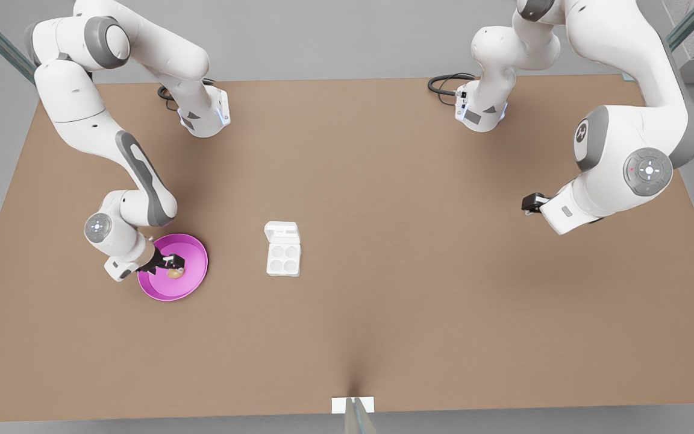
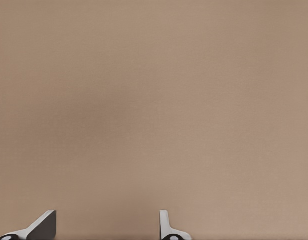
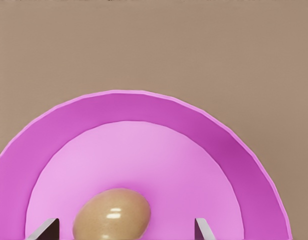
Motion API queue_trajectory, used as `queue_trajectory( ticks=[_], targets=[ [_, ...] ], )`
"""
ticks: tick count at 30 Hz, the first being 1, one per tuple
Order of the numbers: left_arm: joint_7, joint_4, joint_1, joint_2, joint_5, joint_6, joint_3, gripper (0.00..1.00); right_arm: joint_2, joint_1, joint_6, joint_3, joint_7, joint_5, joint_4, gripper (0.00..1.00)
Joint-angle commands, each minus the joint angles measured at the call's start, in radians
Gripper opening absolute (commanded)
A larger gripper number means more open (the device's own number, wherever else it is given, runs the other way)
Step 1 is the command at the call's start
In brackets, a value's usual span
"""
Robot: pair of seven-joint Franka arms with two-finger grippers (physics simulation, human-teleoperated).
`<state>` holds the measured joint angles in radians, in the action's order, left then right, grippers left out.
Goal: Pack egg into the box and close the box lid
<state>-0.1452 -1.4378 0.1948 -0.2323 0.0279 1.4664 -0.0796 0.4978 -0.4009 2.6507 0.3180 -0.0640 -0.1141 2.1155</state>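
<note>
The right gripper [image 1: 176, 266], fingers apart, straddles the egg [image 1: 175, 273] on the pink plate [image 1: 193, 253]; the left gripper [image 1: 526, 203] waits open, far right.

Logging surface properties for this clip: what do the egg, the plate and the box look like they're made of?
Egg: smooth tan shell with glossy highlights, possibly plastic. Plate: magenta, evenly coloured with a soft sheen, likely plastic or glazed. Box: matte white, moulded round cavities, perhaps foam or pulp. All rendered, so these are guesses.
</note>
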Motion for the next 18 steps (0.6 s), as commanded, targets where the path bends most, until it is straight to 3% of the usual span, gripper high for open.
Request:
queue_trajectory(
  ticks=[1,18],
  targets=[
    [-0.002,0.0,0.0,-0.001,0.001,0.002,0.0,1.0,0.001,0.004,0.005,0.0,0.007,0.002,-0.002,1.0],
    [-0.002,-0.001,0.0,-0.004,0.0,0.0,0.0,1.0,0.035,-0.021,0.003,-0.005,-0.011,-0.007,-0.023,1.0]
  ],
)
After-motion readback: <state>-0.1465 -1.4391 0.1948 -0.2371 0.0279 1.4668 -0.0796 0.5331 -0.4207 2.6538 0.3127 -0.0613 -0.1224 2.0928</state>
